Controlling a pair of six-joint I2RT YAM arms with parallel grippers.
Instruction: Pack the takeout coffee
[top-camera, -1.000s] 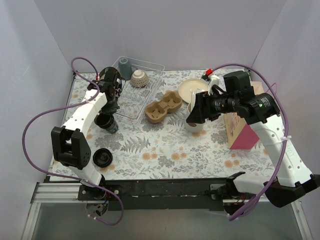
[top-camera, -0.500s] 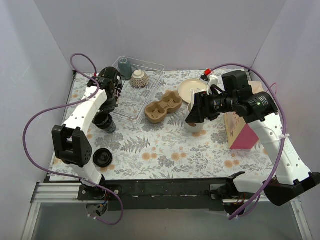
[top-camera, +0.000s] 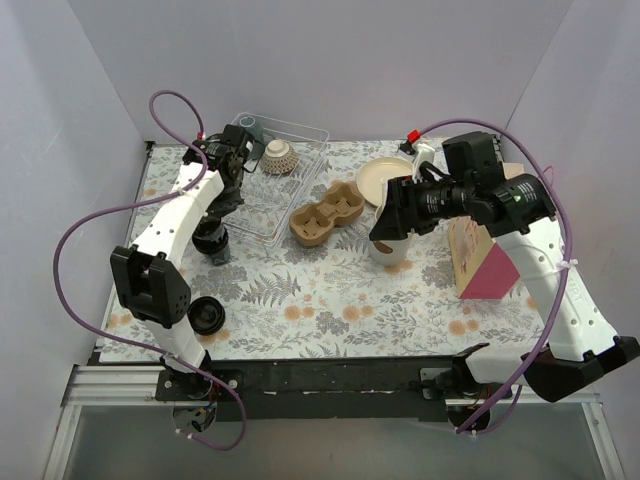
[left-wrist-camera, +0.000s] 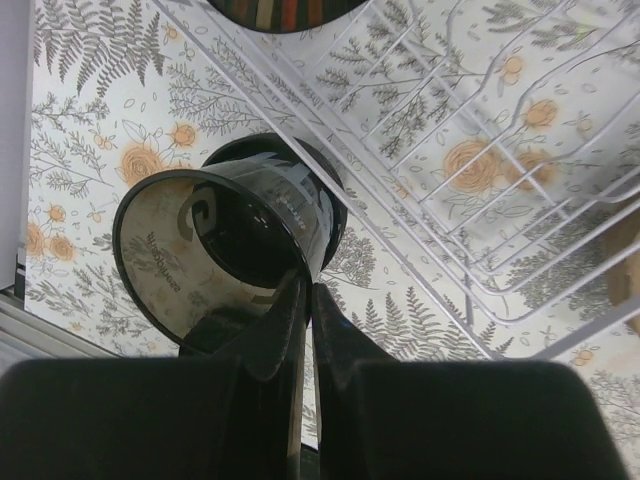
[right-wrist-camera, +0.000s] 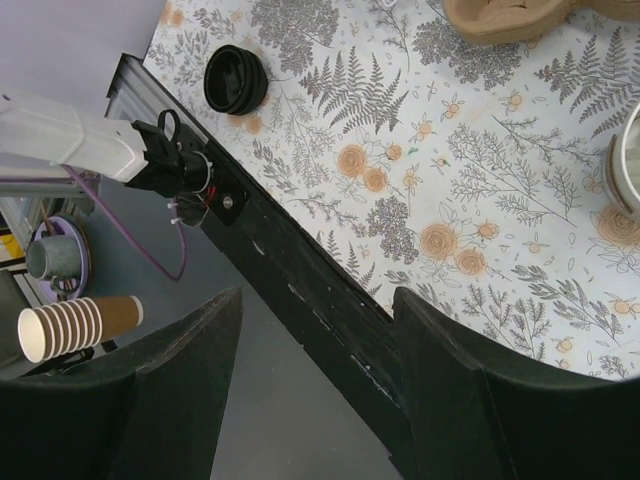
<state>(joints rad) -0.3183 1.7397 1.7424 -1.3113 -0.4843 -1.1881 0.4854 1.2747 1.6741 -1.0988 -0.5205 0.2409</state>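
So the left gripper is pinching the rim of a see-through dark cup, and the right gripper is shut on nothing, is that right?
Not quite. The left gripper does pinch the rim of the see-through dark cup, but the right gripper is open, not shut; the right wrist view shows its fingers wide apart with nothing between them.

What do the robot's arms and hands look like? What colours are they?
The left arm and right arm are white tubes with chunky black joints. A purple cable loops along each one. The right arm has a tiny green light. The left hand and right hand are black, with two fingers each.
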